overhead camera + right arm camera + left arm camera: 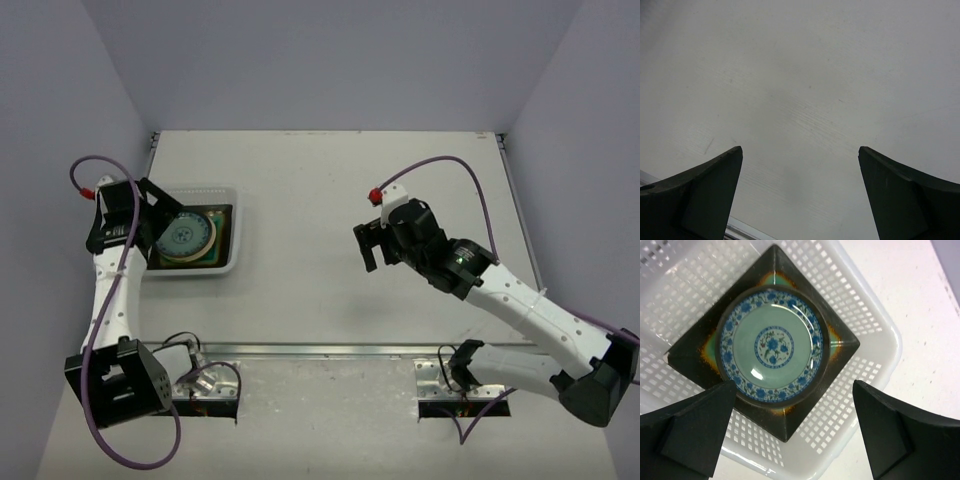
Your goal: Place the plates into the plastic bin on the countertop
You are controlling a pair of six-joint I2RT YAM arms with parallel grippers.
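Note:
The white mesh plastic bin (pixel 226 262) stands at the left of the countertop (pixel 330 190). In it lies a large dark-rimmed square plate (pixel 695 365) with a round pale green plate with a blue flower border (pixel 772 345) on top; both also show in the top view (pixel 187 236). My left gripper (pixel 160 215) hovers over the bin's left side, open and empty; in the left wrist view (pixel 795 390) its fingers frame the bin's near corner. My right gripper (pixel 372 245) is open and empty above bare countertop (pixel 805 100) at centre right. No other plates are in view.
A metal rail (pixel 320 350) runs along the countertop's front edge, with both arm bases bolted there. Purple cables loop off each arm. Grey walls close in the left, back and right sides.

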